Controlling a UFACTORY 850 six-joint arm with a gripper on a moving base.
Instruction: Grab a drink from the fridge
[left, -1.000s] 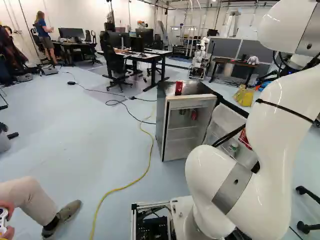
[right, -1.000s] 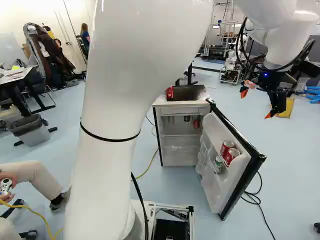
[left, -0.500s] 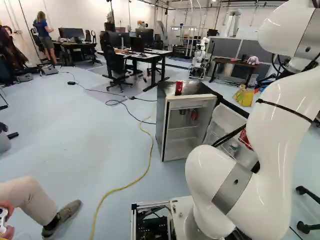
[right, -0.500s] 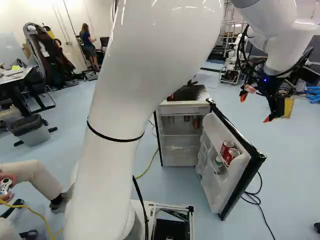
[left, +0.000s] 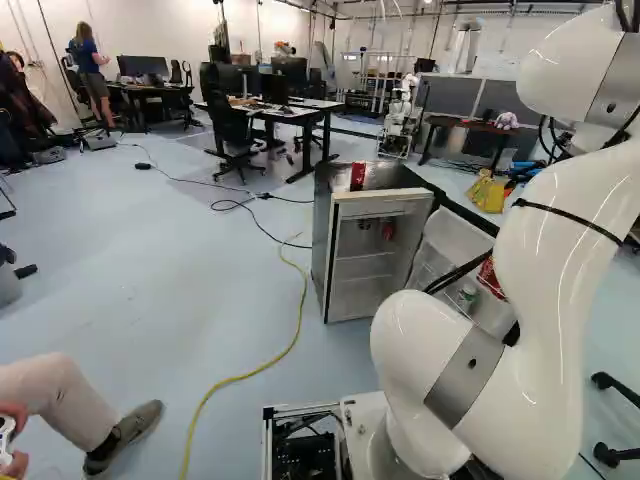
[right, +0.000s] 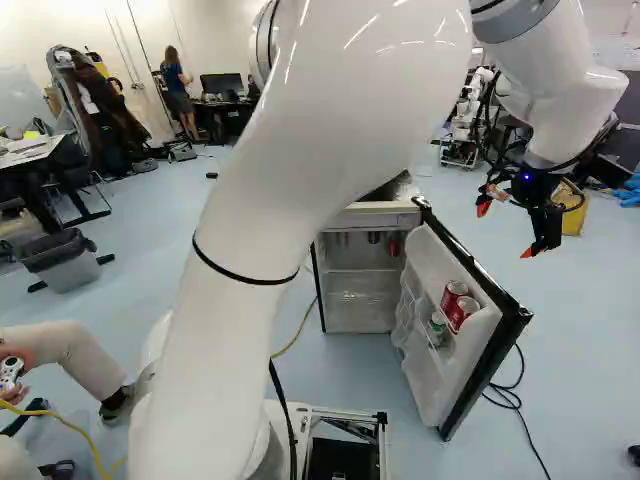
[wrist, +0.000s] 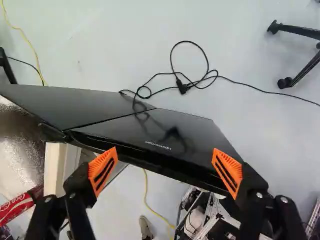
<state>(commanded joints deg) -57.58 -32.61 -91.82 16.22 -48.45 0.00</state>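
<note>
My gripper (right: 507, 230) hangs open beyond the fridge door (right: 449, 400) in the right base view. The wrist view has the gripper (wrist: 165, 171) above the swung-open door (wrist: 165, 132), whose dark edge passes below the parted fingers; nothing is between them. The fridge (left: 332, 240) stands open. A red can (left: 357, 176) is on its top, seen beside the gripper as a red can (wrist: 17, 207). Inside are a red can (right: 392, 246) and a dark can (right: 374, 237). The door shelf holds two red cans (right: 453, 293) (right: 466, 312) and a green-and-white container (right: 437, 325).
A black cable (wrist: 200, 80) lies on the floor beside the door, and chair legs (wrist: 300, 75) stand farther off. A yellow cable (left: 285, 355) runs left of the fridge. Another robot (left: 400, 115) stands behind, near a yellow bag (left: 488, 192).
In the right base view my arm has leaned to the right, now covering the can on the fridge top; my gripper has sunk and shifted slightly left. The base and fridge have stayed put.
</note>
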